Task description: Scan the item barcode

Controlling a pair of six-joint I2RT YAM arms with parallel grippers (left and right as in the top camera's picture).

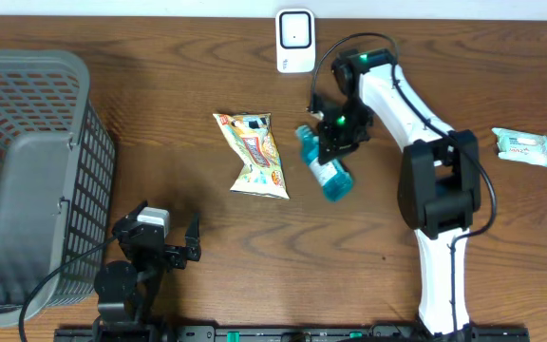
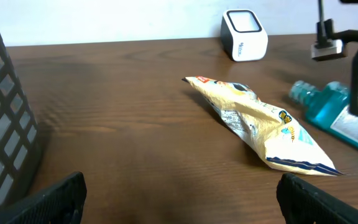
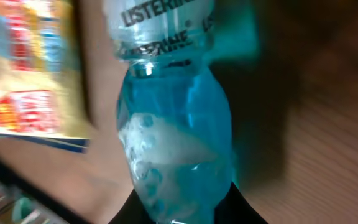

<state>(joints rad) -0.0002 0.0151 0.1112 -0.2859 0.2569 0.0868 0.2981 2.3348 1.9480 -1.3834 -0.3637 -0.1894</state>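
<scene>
Bottle (image 1: 330,179) orientation relative to scanner (image 1: 294,40)

The left gripper (image 1: 190,245) sat at the near left of the table (image 1: 160,57), jaws spread wide and holding nothing, well apart from the work. The snack bag (image 1: 254,157) lay at centre, just beside the bottle. The scanner stood at the far edge, beyond the bottle's cap end. The bottle lay on its side, long axis running from the cap, far and left, to the base, near and right. The right gripper (image 1: 338,133) was clamped narrowly across the bottle's body and was clearly the nearer arm. The coming move would probably set the bottle upright and let it go.
</scene>
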